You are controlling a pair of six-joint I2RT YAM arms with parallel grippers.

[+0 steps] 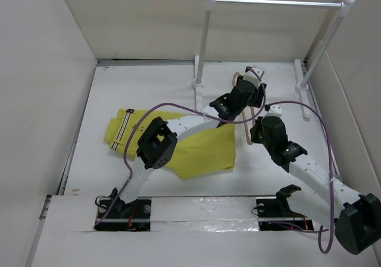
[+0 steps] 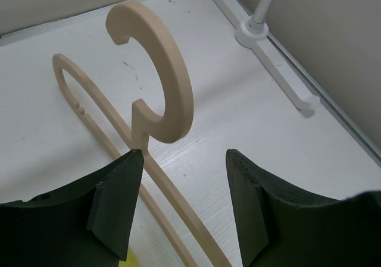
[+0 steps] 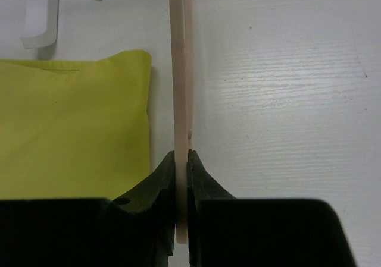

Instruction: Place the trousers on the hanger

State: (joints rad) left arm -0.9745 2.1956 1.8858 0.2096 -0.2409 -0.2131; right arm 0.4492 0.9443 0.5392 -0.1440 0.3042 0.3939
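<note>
Only the right wrist view shows the right tool [image 3: 181, 157] pinching the hanger [image 3: 180, 71]; the left tool [image 2: 184, 160] gapes open over it.

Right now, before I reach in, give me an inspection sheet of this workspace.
Surface: white table, a few small specks.
Job's things: trousers folded flat, left of centre; hanger beside them, trousers not yet on it.
Clutter: nothing seen.
Grippers: left gripper, jaws open either side of the hanger's neck; right gripper, jaws shut on the hanger's bar.
Cables: purple cables loop along both arms.
Surroundings: white rail rack at back right; pale walls.
</note>
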